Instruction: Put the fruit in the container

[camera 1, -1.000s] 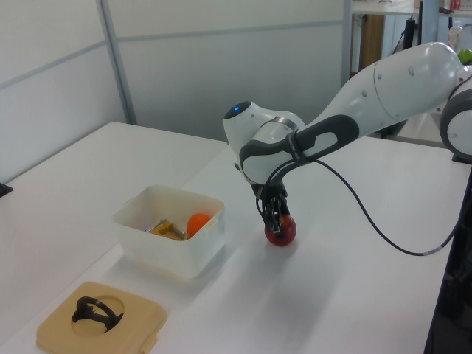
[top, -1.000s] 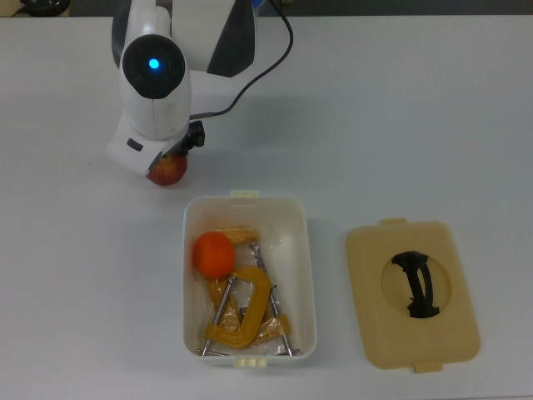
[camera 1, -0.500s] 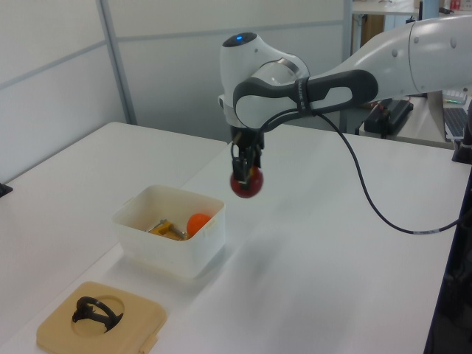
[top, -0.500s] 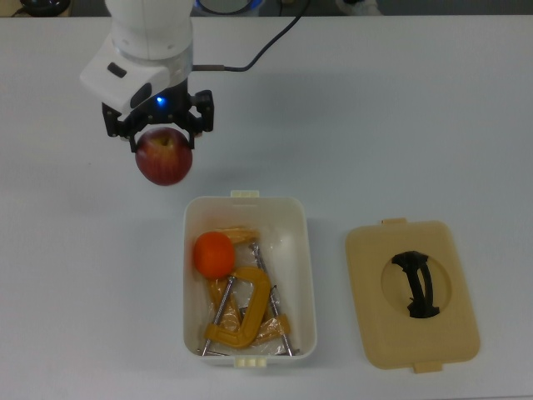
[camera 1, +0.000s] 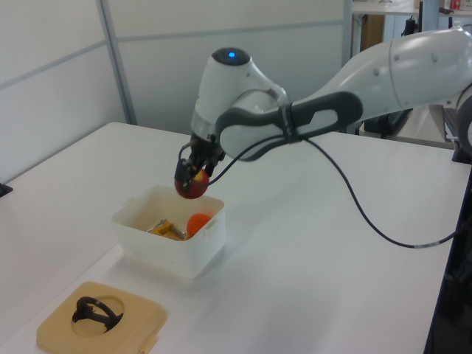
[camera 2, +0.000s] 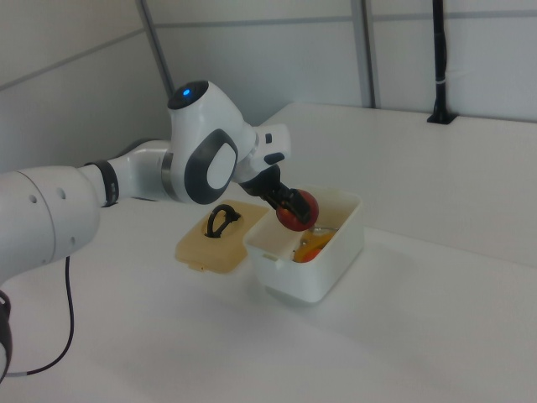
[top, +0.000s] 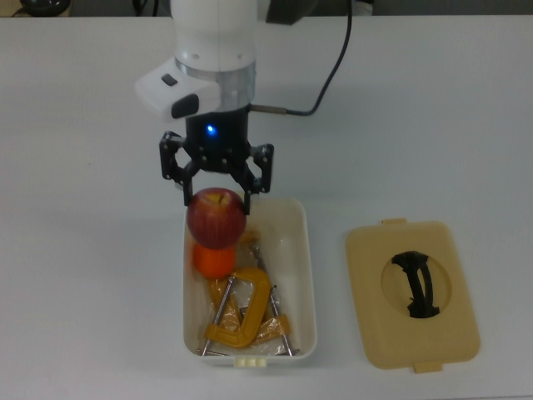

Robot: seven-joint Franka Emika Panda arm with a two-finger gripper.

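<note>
The apple (top: 216,217), red with a yellowish patch around its stem dimple, hangs in the gripper (top: 216,193) above the 12 o'clock end of the white container (top: 309,275) in the top view. The black fingers (top: 253,179) are clenched on it from either side, spread only as wide as the fruit. The top view looks straight down, so the apple covers the upper part of the orange (top: 214,260) lying in the tub at about 10 o'clock from the tub's middle. The left view shows what the top view cannot: the apple (camera 1: 191,185) is clear of the container's (camera 1: 177,247) rim, held in the air over its far edge, with the orange (camera 1: 198,223) low inside and apart from it. The right view has the apple (camera 2: 296,209) over the open tub (camera 2: 312,267).

Yellow-orange C-clamps (top: 242,321) fill the 6 o'clock half of the container in the top view, one just touching the orange. At 3 o'clock from the tub, apart from it on the white table (top: 83,275), lies the flat tan lid (top: 413,293) with its black handle (top: 416,285) upward.
</note>
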